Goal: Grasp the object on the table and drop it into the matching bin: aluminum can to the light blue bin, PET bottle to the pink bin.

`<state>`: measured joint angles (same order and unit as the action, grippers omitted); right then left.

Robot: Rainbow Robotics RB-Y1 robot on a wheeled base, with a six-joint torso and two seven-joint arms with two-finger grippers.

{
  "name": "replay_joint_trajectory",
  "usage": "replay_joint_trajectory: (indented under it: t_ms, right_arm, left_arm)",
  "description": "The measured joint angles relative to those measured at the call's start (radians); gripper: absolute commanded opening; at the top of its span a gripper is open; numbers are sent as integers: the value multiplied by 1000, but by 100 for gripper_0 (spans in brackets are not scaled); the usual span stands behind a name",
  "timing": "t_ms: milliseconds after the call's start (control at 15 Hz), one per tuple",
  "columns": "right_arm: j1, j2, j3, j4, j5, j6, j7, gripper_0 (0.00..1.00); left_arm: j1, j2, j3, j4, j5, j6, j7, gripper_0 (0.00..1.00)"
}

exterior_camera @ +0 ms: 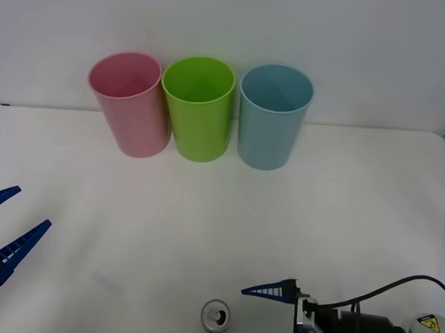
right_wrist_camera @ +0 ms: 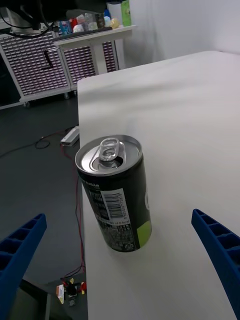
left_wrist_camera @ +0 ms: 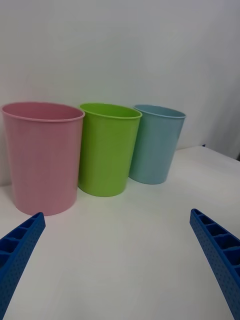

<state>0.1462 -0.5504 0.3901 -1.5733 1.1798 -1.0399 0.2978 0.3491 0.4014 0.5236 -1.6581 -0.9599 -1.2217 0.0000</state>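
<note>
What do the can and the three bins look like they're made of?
The aluminum can: metal, with a shiny silver pull-tab top and dark printed sides. The pink bin, lime green cup and light blue bin: probably plastic, with smooth, evenly coloured, slightly glossy walls.

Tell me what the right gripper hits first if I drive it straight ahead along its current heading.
The aluminum can. The right gripper is open, and the can stands upright on the table ahead of it, between the lines of its two fingers and near the table's near edge. How far off it is, I cannot judge.
</note>
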Motion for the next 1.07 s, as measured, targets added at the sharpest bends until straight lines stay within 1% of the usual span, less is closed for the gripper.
replay_joint_trajectory:
  t_ms: [267, 733, 1067]
  right_arm:
    - [-8, 42, 11, 1, 36, 18, 45, 100]
    - [-39, 47, 99, 1, 37, 124, 96, 100]
    - [-55, 53, 141, 1, 37, 179, 113, 100]
  left_arm:
    - [0, 0, 0, 0, 0, 0, 0, 100]
    - [0, 0, 0, 0, 0, 0, 0, 100]
    - [0, 0, 0, 0, 0, 0, 0, 100]
